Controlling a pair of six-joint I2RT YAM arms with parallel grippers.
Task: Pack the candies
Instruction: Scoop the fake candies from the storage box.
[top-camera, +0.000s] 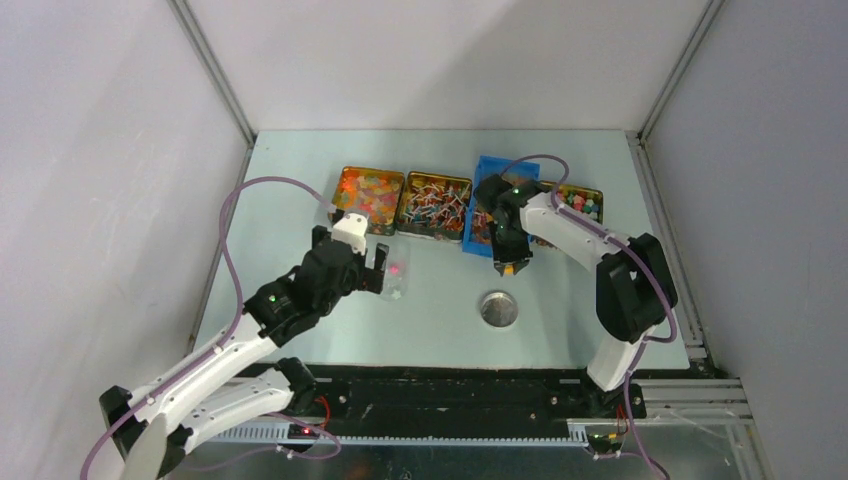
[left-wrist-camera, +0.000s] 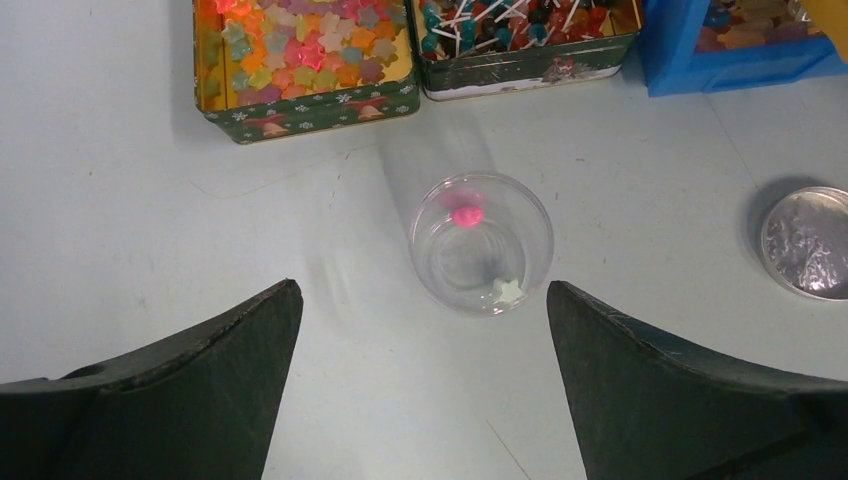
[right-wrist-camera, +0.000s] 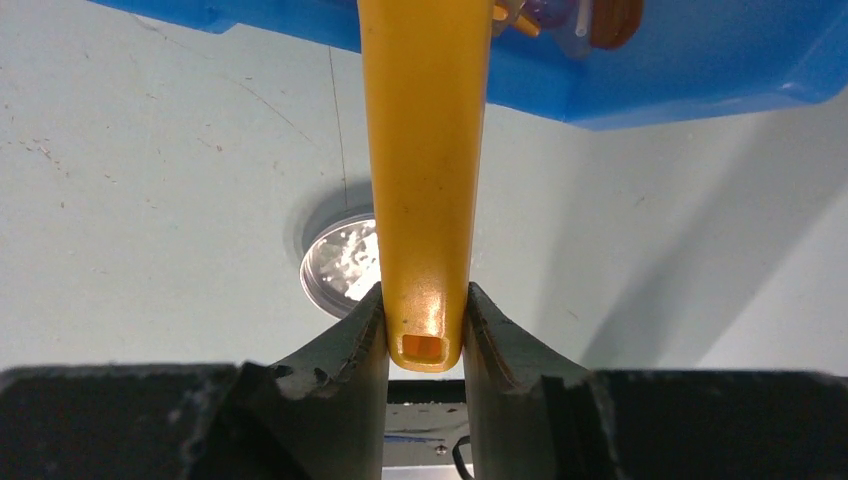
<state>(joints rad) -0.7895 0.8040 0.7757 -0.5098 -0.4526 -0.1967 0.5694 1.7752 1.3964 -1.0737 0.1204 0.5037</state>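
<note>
**Overhead and wrist views of the candy-packing station.** The candies (top-camera: 368, 193) lie in a row of containers along the far side of the table (top-camera: 440, 325). Star-shaped jellies (left-wrist-camera: 300, 50) fill the left tin (left-wrist-camera: 310, 108), and white-stick lollipops (left-wrist-camera: 500, 20) fill the second tin (left-wrist-camera: 520, 70). More pieces sit in the blue tray (left-wrist-camera: 720, 72) and in the right tin (top-camera: 600, 195).

A clear cup (left-wrist-camera: 482, 243) stands upright on the table, near of the two left-hand tins and apart from both. It holds a pink candy (left-wrist-camera: 466, 213) and a white star (left-wrist-camera: 509, 291).

The left gripper (left-wrist-camera: 422, 295) hangs to the left of the cup. Its jaws are spread wide and it grasps nothing; neither finger touches the cup.

The right gripper (right-wrist-camera: 425, 340) is pinched narrowly on the handle end of the orange scoop (right-wrist-camera: 425, 170). The scoop's far end reaches over the near wall of the blue tray. Whether its bowl carries candies cannot be told.

A silver lid (top-camera: 498, 308) lies flat on the table beneath the right gripper, to the right of the cup and well apart from it.
</note>
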